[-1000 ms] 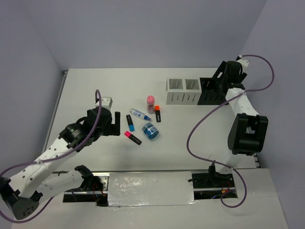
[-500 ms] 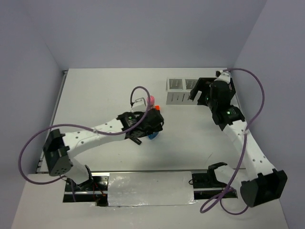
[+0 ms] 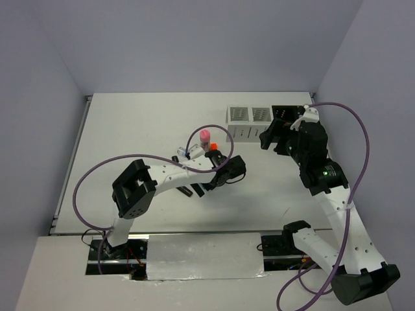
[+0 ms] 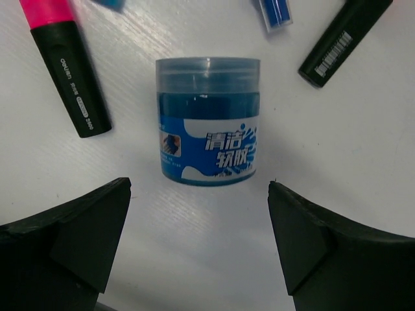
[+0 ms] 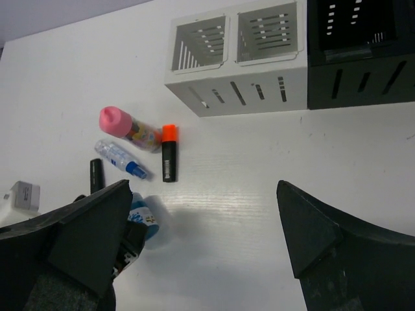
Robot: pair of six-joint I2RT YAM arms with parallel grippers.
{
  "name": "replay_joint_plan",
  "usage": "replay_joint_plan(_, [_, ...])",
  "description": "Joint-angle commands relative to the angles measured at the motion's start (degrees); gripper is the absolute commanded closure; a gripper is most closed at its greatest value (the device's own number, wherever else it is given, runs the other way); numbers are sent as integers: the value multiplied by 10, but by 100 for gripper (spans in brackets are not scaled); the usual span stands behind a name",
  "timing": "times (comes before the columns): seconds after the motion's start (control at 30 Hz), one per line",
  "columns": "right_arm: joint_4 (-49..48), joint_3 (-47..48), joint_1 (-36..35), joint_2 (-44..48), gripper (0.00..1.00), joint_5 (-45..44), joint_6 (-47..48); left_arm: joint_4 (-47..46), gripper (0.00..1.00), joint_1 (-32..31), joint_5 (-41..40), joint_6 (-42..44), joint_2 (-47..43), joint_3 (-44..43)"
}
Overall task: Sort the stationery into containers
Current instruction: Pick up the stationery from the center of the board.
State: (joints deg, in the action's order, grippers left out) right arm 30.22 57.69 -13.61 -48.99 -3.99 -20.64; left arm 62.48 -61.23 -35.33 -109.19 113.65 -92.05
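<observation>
Above, top view: left hand (image 3: pixel 211 181) hangs over the loose stationery at centre of the bench (image 3: pixel 130 123); right hand (image 3: pixel 273 136) hovers beside the containers (image 3: pixel 249 124), upper right.
Left wrist view: left hand spread, holding nothing; blue jar (image 4: pixel 208 139) lies just ahead of the fingertips (image 4: pixel 120 191), untouched; pink highlighter (image 4: pixel 68 71) upper left.
Right wrist view: right hand spread, empty; white boxes (image 5: pixel 237 58) visibly empty, black boxes (image 5: pixel 360 52) too dark to judge; bottle (image 5: pixel 130 127), orange highlighter (image 5: pixel 169 155) and pen (image 5: pixel 120 157) loose at left.
Progress: judged early; at least five items unsorted.
View differences: the right wrist and top views look into the boxes; only the left wrist shows the jar's clearance.
</observation>
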Motion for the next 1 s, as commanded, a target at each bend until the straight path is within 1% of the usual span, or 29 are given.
replay_joint_plan(0.0, [-2,-4,2,19,0,37,21,34,1,16,-25,-21,16,-31])
replay_joint_plan(0.07, [-4,-6,2,20,0,40,22,29,1,21,-25,-16,25,-34])
replay_joint_plan(0.27, [-20,-5,2,29,0,104,16,3,1,40,-5,15,53,-26])
replay_joint_plan(0.4, [-23,-1,2,31,0,114,15,-33,1,44,6,32,61,-7])
replay_joint_plan(0.5, [-26,-1,3,30,0,115,14,-46,5,44,12,42,71,-7])
replay_joint_plan(0.57, [-28,-3,2,29,0,116,12,-57,16,44,17,47,76,-1])
replay_joint_plan(0.63, [-30,-6,2,30,0,112,13,-68,29,44,19,49,76,12])
replay_joint_plan(0.67, [-29,-7,2,33,0,111,12,-67,54,44,21,49,72,15])
replay_joint_plan(0.7, [-31,-9,2,34,0,109,13,-63,66,43,22,43,63,19])
replay_joint_plan(0.73, [-31,-9,1,36,0,108,15,-54,80,42,22,42,56,26])
replay_joint_plan(0.8, [-31,-7,2,37,0,109,16,-51,90,36,13,40,20,36])
replay_joint_plan(0.83, [-30,-7,3,41,0,108,15,-51,99,31,7,44,5,49])
replay_joint_plan(0.87, [-31,-7,3,42,0,110,12,-59,100,18,-1,53,-11,54])
replay_joint_plan(0.93, [-35,-7,4,47,0,121,3,-85,100,3,-36,126,-61,58])
replay_joint_plan(0.97, [-44,-10,3,54,0,137,-8,-129,100,-17,-52,166,-95,58])
